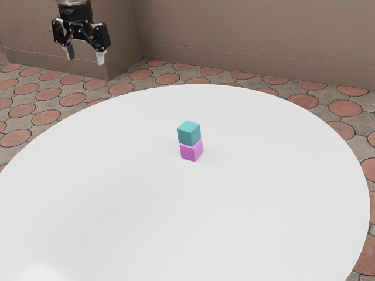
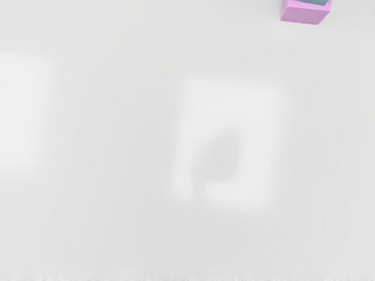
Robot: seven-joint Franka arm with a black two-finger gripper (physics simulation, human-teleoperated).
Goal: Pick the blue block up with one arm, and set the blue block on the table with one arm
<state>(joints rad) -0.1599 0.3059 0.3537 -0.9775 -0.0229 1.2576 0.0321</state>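
Blue block (image 1: 188,134): on top of the pink block, sitting level, its greenish-blue top and two sides in sight; out of the gripper's hold and raised off the tabletop by the block under it.
Pink block (image 1: 191,153): standing flat on the table, touching the blue block above it; the two are nearly lined up, the upper one a touch toward the exterior view's left.
Stack's place: about midway between the exterior view's left and right, toward the far part of the tabletop.
Gripper (image 1: 85,58): black, with pale fingertips, at the exterior view's far left, raised in the air and well apart from both blocks.
Fingers: spread wide and pointing down, released, with nothing between them.
Table (image 1: 234,222): white, smooth, with a rounded edge; the exterior view cuts off its near part.
Blocks in the wrist view: part of the pink block and a sliver of the blue block on it, both cut off by the frame.
Light on the table: two pale patches in the wrist view, one holding a soft grey shadow (image 2: 225,158).
Floor (image 1: 122,89): reddish round tiles set in grey, beyond the table.
Wall (image 1: 234,35): plain brown, at the far side, with a baseboard along its foot.
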